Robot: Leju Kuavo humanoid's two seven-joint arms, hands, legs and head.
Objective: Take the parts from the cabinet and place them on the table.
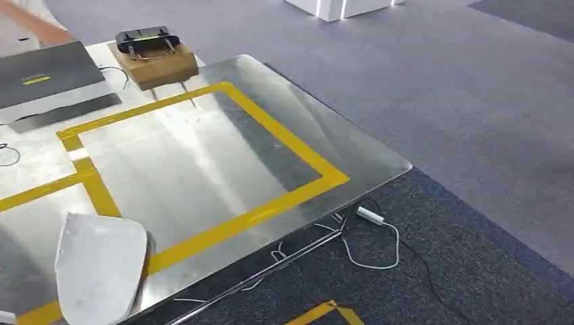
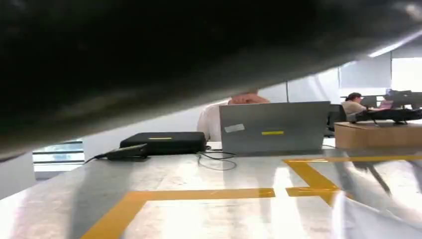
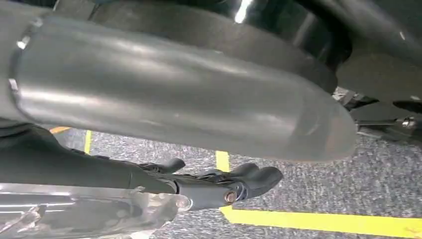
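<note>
On the shiny metal table (image 1: 203, 156) marked with yellow tape (image 1: 284, 135), a pale grey part (image 1: 98, 264) lies near the front edge; grey carpet (image 1: 460, 101) spreads beyond. Over the carpet, the right hand (image 3: 219, 186) hangs empty, fingers loosely apart.

Grey laptop (image 2: 273, 127) on tape-marked steel table (image 2: 199, 179), person (image 2: 234, 107) behind.

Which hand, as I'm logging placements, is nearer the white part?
Left. The left hand is low over the table by the white part; the right hand hangs over carpet.
</note>
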